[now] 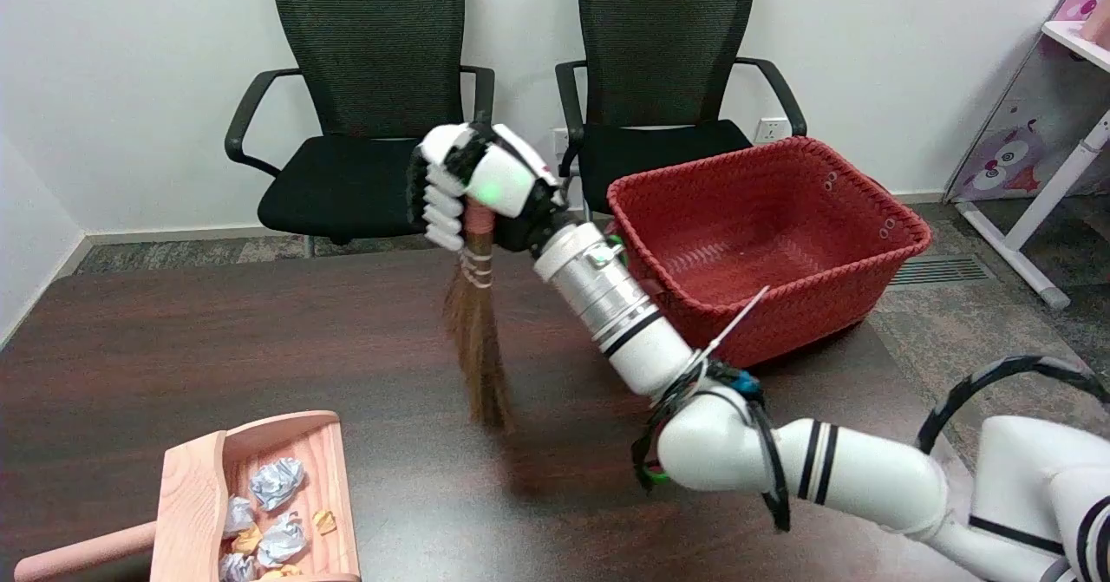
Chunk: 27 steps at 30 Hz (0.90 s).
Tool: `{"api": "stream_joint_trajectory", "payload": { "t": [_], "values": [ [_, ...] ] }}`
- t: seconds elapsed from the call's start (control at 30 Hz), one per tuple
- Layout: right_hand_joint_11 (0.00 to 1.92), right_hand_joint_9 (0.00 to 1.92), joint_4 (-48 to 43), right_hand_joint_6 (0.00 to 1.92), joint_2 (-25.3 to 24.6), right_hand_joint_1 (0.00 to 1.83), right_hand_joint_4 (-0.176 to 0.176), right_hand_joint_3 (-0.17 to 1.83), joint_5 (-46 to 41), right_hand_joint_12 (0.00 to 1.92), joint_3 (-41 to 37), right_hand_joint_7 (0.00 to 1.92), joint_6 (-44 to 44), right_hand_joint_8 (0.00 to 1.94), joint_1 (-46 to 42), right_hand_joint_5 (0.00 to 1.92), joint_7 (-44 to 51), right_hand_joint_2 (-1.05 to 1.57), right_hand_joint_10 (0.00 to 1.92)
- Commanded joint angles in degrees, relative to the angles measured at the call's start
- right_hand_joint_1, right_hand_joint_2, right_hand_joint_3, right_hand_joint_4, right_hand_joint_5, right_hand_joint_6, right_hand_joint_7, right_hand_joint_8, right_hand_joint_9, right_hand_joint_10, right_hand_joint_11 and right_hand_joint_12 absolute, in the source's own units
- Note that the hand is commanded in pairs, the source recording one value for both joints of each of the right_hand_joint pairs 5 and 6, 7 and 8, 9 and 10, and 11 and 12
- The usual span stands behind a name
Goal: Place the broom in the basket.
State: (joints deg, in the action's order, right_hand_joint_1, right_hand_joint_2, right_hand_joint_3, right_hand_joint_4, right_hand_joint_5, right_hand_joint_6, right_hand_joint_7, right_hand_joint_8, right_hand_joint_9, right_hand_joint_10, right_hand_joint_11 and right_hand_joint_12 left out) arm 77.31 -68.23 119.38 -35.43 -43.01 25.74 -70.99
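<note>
My right hand point(475, 185) grips the handle of a small straw broom point(478, 339) and holds it upright above the middle of the dark table. The brown bristles hang straight down, their tips close to the tabletop; whether they touch it I cannot tell. Most of the pinkish handle is hidden inside my fingers. The red woven basket point(867, 278) stands on the table's far right corner, to the right of my hand, and looks empty inside.
A pink wooden dustpan point(195, 487) with several crumpled paper balls lies at the near left of the table point(217, 348). Two black office chairs point(364, 157) stand behind the table. A white shelf frame point(1054, 183) is at far right.
</note>
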Motion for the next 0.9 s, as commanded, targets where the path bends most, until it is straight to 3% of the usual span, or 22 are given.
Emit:
{"api": "stream_joint_trajectory", "payload": {
  "t": [0.03, 0.67, 0.83, 0.9],
  "values": [
    [1.92, 1.92, -1.87, 1.92, 9.14, 0.87, -0.006, 1.65, -3.55, 1.92, -0.17, 1.92, -3.62, 1.92, 2.11, 1.92, -9.54, 1.33, 1.92],
    [1.92, 1.92, -4.63, 1.92, 10.83, 0.88, -0.009, 1.52, -0.68, 1.92, -0.42, 1.92, -5.24, 1.92, 3.08, 1.92, -16.97, 1.42, 1.92],
    [1.92, 1.92, 2.14, 1.92, 14.77, 0.87, -0.010, 1.48, 3.29, 1.92, -3.91, 1.92, -1.70, 1.92, 5.69, 1.92, -21.06, 1.47, 1.92],
    [1.92, 1.92, 6.46, 1.92, 19.09, 0.87, -0.010, 1.47, 3.16, 1.92, -5.24, 1.92, 1.81, 1.92, 8.30, 1.92, -22.77, 1.48, 1.92]
  ]
}}
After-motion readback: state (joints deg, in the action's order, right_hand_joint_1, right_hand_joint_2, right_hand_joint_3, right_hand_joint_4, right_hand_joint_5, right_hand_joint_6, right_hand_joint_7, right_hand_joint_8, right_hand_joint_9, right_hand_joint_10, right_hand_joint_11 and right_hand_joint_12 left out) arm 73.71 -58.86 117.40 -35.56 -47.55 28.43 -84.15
